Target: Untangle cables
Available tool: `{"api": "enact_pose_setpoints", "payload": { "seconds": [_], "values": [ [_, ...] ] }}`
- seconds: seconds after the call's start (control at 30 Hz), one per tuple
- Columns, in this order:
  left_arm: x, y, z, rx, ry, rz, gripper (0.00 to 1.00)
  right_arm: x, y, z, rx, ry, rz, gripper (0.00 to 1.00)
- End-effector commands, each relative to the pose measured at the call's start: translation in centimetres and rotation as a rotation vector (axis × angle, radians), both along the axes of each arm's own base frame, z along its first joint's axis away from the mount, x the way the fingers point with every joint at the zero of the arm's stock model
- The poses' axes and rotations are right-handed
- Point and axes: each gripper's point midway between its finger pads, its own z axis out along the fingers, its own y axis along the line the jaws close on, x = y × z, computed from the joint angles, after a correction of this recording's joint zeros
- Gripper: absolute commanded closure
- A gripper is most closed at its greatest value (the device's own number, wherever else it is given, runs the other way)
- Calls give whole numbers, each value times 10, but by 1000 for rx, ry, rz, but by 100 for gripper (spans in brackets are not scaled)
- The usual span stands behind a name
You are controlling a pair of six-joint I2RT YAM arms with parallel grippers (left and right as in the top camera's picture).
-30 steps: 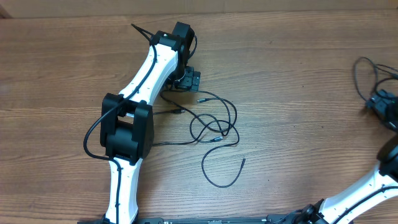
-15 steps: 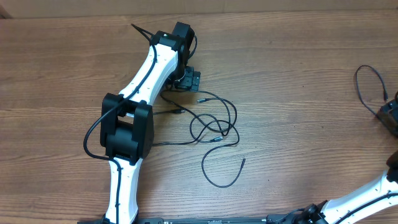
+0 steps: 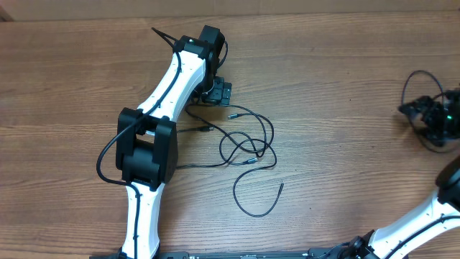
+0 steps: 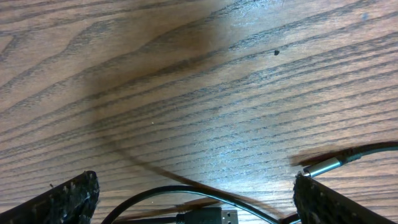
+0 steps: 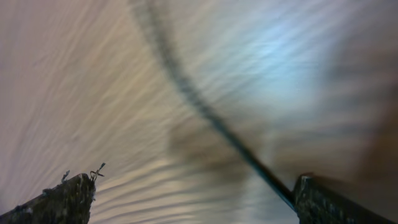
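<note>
The cables (image 3: 246,141) lie as thin black loops on the wooden table (image 3: 345,57), with one loose end curling toward the front (image 3: 260,205). My left gripper (image 3: 215,92) is low over the far left end of the tangle. In the left wrist view its jaws (image 4: 194,182) are open, with a black cord (image 4: 186,190) and a USB plug (image 4: 214,216) lying between them and a metal jack plug (image 4: 323,166) by the right finger. My right gripper (image 3: 425,113) is at the table's right edge, open, with a thin black loop (image 3: 411,83) around it. In the blurred right wrist view, a dark cord (image 5: 205,112) runs to the right fingertip (image 5: 308,190).
The left arm (image 3: 154,122) stretches from the front edge diagonally across the left half of the table, with its own thicker black cable (image 3: 108,155) looping beside it. The right arm (image 3: 410,226) enters at the front right corner.
The right gripper swung out toward the right edge, then came back left, and the thin loop beside it shifted with it. The left arm and the central tangle have not moved.
</note>
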Motion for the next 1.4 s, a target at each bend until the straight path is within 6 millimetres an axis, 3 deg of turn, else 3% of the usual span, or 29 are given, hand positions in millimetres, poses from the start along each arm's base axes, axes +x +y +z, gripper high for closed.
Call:
{"api": "enact_pose_setpoints", "payload": {
  "seconds": [0.0, 0.23, 0.43, 0.57, 0.67, 0.83, 1.1, 1.37],
  "values": [
    [2, 0, 1, -11, -2, 17, 0, 18, 48, 11, 142, -171, 180, 0],
    [2, 0, 1, -11, -2, 17, 0, 29, 79, 36, 246, -339, 295, 0],
    [2, 0, 1, -11, -2, 17, 0, 28, 89, 40, 247, -376, 356, 0],
    [2, 0, 1, -11, -2, 17, 0, 19, 97, 14, 141, -222, 421, 0],
    [2, 0, 1, -11, -2, 17, 0, 26, 101, -3, 51, -95, 396, 0],
    [2, 0, 1, -11, -2, 17, 0, 30, 91, -34, -239, 154, 333, 0],
    [2, 0, 1, -11, -2, 17, 0, 31, 93, -40, -440, 255, 383, 0],
    [2, 0, 1, -11, -2, 17, 0, 26, 67, -40, -544, 306, 347, 0]
  ]
}}
